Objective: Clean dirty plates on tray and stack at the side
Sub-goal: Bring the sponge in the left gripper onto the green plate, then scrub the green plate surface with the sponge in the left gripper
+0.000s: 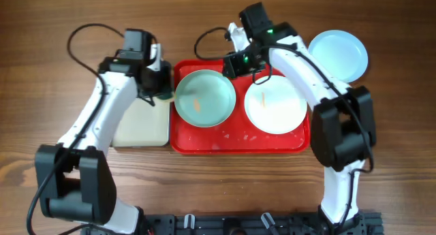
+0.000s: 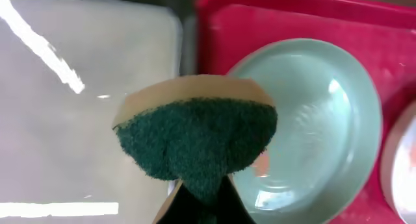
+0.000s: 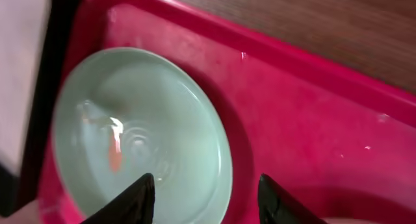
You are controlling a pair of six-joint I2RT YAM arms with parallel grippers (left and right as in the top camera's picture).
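The red tray holds a pale aqua plate with an orange smear on the left and a white plate on the right. A second aqua plate lies on the table at the far right. My left gripper is shut on a green-faced sponge, held above the cream tray's edge beside the aqua plate. My right gripper is open, its fingers above the back right rim of the aqua plate on the red tray.
A smaller cream tray with a dark rim lies left of the red tray, under my left arm. Wooden table surrounds both trays. Cables loop above the arms at the back.
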